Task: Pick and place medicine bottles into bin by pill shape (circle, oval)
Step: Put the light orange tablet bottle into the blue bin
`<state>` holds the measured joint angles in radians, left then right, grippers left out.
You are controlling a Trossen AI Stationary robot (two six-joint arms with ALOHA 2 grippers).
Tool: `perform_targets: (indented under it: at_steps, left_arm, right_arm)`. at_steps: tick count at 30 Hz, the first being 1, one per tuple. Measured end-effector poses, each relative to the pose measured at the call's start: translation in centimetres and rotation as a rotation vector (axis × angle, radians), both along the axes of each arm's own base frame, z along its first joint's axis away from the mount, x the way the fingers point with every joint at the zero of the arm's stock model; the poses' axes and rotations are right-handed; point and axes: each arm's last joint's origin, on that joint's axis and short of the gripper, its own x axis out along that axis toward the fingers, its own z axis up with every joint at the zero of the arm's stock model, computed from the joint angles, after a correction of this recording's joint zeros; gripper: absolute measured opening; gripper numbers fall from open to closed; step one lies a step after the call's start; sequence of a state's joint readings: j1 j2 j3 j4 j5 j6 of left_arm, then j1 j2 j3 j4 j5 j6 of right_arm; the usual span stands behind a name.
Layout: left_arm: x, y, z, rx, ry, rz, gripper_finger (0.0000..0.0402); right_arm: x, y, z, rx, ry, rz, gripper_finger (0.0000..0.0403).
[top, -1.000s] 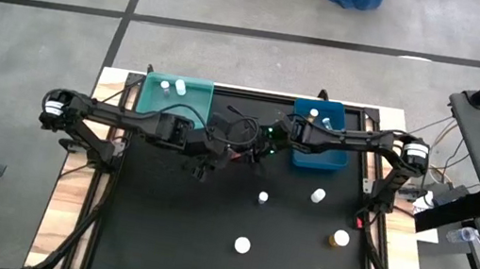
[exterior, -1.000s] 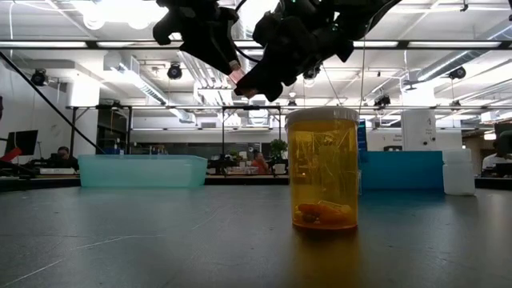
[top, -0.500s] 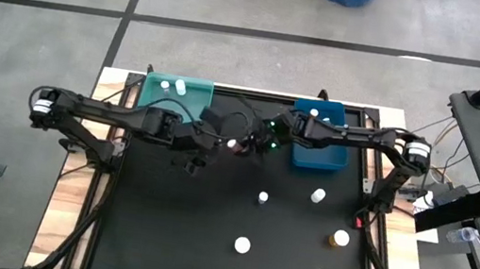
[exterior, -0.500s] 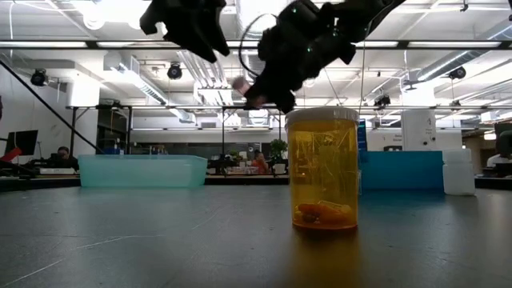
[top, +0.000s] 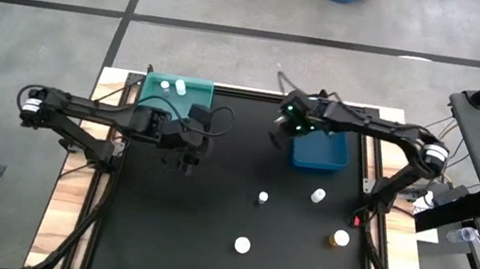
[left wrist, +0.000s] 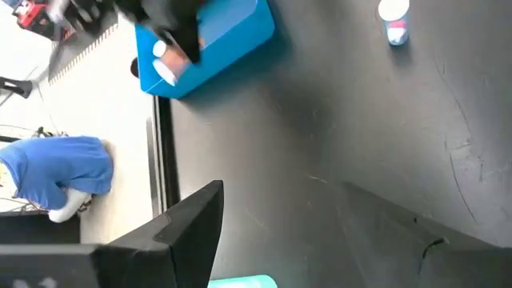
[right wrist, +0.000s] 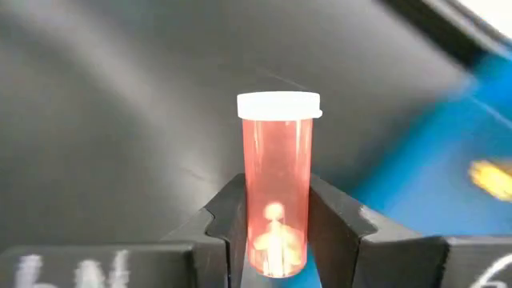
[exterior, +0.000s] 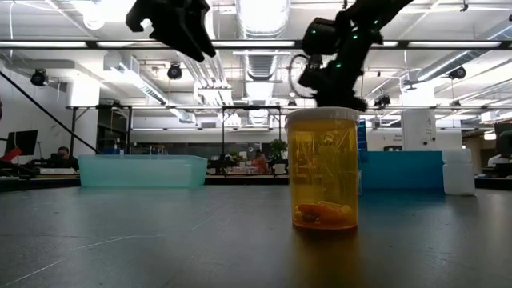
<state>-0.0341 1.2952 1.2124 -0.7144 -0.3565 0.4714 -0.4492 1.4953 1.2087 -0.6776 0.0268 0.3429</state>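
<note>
Now pinkish bottle (right wrist: 277, 184) nearer blue bin (top: 325, 150).

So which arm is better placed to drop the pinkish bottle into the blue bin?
The right. Its pincer already grips the pinkish white-capped plastic bottle beside the blue plastic bin; the left pincer is empty, near the teal plastic bin.

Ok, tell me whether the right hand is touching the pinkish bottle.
Touching. In the right wrist view the right hand has its two dark fingers pressed against both sides of the pinkish bottle, with no gap showing.
</note>
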Motion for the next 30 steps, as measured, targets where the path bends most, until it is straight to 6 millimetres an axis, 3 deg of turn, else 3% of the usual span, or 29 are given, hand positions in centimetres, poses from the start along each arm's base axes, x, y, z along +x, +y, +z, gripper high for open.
perform_targets:
  at_steps: [7, 12, 20, 30]
  left_arm:
    - [-0.9, 0.2, -0.7, 0.033, -0.035, 0.071, 0.0228]
    - [-1.4, 0.3, -0.5, 0.024, -0.068, 0.113, 0.0228]
    - [-2.5, 0.4, -1.5, 0.002, -0.076, 0.176, 0.0228]
    - [-3.3, 0.5, -2.4, 0.002, -0.092, 0.209, 0.0228]
  right_arm:
    - [-4.7, -0.4, 2.0, -0.08, 0.2, -0.275, 0.01]
    - [-6.5, -1.0, 1.7, -0.052, 0.28, -0.373, 0.01]
    - [-7.5, -2.4, -1.9, 0.047, 0.395, -0.451, 0.01]
    - [-6.7, -3.5, -6.4, 0.11, 0.5, -0.496, 0.01]
